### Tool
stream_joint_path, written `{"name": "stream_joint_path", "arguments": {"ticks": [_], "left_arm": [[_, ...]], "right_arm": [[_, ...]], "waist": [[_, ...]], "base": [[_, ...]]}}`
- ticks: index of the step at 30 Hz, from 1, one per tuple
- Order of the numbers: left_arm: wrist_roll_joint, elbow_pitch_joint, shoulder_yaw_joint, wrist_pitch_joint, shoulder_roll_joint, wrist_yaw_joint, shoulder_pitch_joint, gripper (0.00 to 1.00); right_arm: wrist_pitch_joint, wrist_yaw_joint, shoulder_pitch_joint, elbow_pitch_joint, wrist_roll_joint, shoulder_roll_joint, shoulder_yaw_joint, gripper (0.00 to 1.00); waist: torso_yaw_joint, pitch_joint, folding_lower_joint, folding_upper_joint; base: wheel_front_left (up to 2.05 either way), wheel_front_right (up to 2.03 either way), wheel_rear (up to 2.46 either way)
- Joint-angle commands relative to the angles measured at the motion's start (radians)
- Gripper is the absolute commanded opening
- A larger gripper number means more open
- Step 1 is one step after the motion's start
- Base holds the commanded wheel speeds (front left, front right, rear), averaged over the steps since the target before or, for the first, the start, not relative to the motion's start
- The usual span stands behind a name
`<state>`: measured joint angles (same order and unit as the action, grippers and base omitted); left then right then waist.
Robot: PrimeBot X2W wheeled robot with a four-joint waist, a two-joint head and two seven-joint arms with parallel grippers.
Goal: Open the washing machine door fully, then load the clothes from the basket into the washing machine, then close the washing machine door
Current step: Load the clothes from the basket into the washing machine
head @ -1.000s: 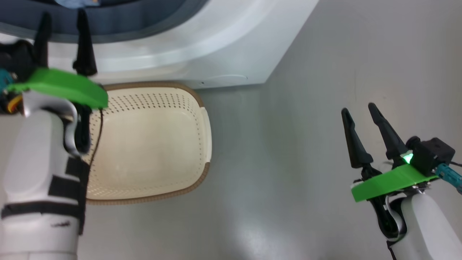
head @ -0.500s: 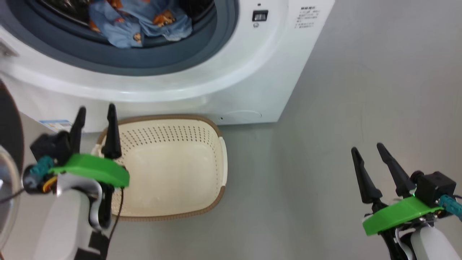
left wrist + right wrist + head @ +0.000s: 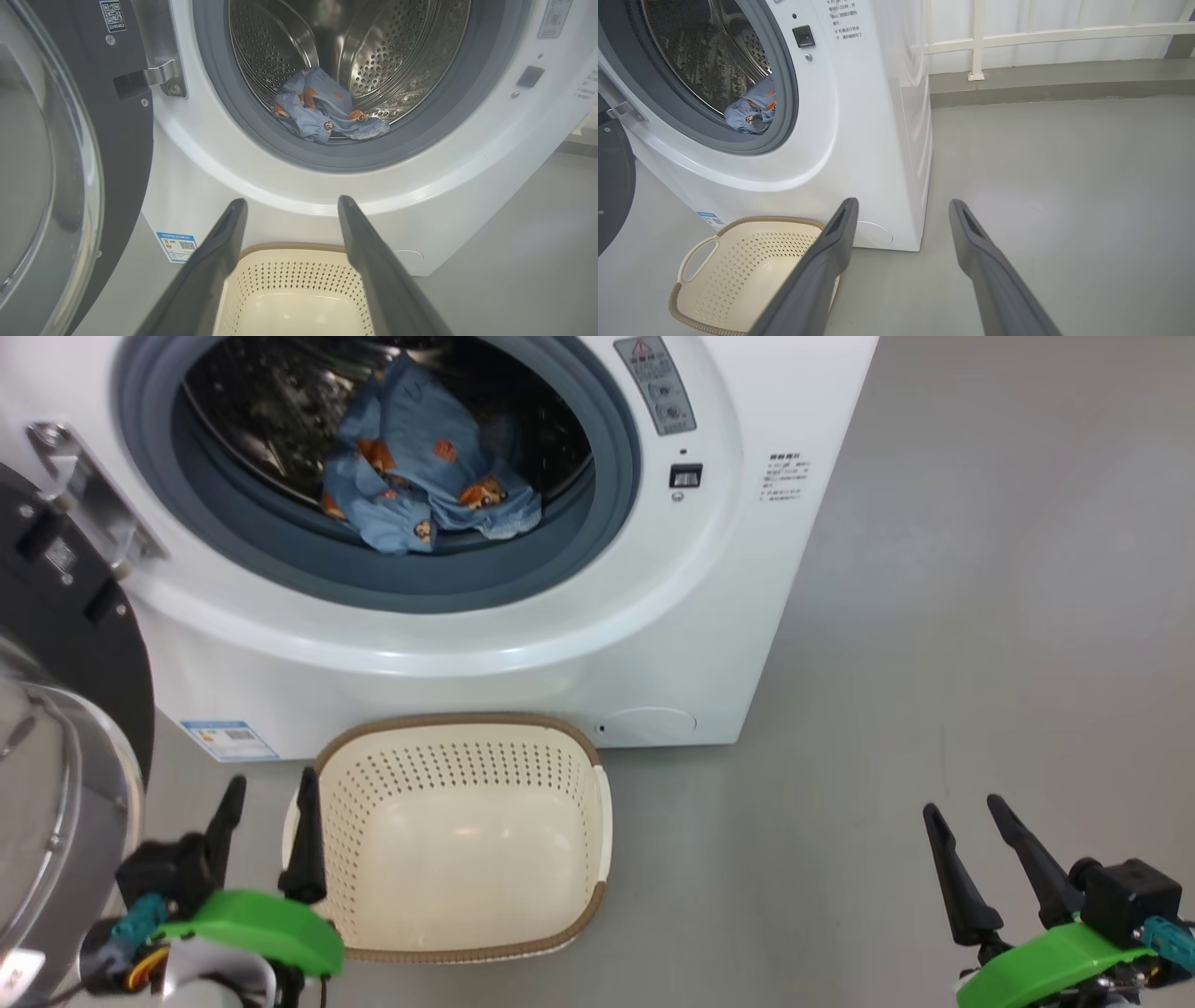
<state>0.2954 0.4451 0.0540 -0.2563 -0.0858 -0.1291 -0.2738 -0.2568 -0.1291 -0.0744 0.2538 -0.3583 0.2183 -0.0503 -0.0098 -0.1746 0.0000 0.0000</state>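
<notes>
— What do we have nearest to us?

— Our two grippers. The left gripper point(image 3: 273, 782) sits at the lower left of the head view with its two dark fingers spread wide and nothing between them. In the left wrist view the gap between its fingers frames the far rim of the basket. The right gripper point(image 3: 962, 805) is at the lower right, well apart from everything, over bare grey floor point(image 3: 934, 616). Its fingers are spread just as wide and carry nothing.

— Is the left one touching the basket?

— We cannot tell. In the head view one finger overlaps the left edge of the cream laundry basket point(image 3: 448, 720), but nothing shows contact.

— And the basket itself?

— It stands on the floor just in front of the washing machine point(image 3: 653, 616), near its lower front. We see its bare cream bottom and perforated walls under the brown rim.

— What lies behind it?

— The white front of the machine, with a blue label sticker point(image 3: 229, 740) low on its left. The washing machine door point(image 3: 56, 616) is swung out to the left on its steel hinge point(image 3: 84, 495). Its black rim and clear glass bowl face us.

— And the clothes?

— Past the grey-blue gasket point(image 3: 597, 476), the clothes point(image 3: 420, 476) lie bunched in the bottom of the steel drum point(image 3: 397, 46). They are light-blue fabric with small orange-brown figures. One fold reaches the inner lip of the gasket.
</notes>
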Motion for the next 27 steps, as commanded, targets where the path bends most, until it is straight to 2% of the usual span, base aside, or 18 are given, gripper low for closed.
{"name": "stream_joint_path", "arguments": {"ticks": [1,18,27], "left_arm": [[-0.011,-0.032,-0.038,-0.006,-0.029,-0.002,0.013,1.0],[-0.036,-0.184,-0.09,-0.006,-0.019,-0.002,0.267,1.0],[-0.043,-0.226,-0.118,-0.006,-0.009,-0.002,0.305,1.0]], "right_arm": [[-0.005,-0.002,0.016,-0.022,0.002,0.016,-0.016,1.0],[-0.005,-0.002,0.124,-0.035,0.005,0.011,0.014,1.0],[-0.005,-0.002,0.135,-0.043,0.007,0.003,0.027,1.0]], "waist": [[0.007,0.036,0.0,0.0],[0.011,0.122,0.0,0.0],[0.008,0.116,0.0,0.0]], "base": [[0.0,0.0,0.0],[0.0,0.0,0.0],[0.0,0.0,0.0]]}}
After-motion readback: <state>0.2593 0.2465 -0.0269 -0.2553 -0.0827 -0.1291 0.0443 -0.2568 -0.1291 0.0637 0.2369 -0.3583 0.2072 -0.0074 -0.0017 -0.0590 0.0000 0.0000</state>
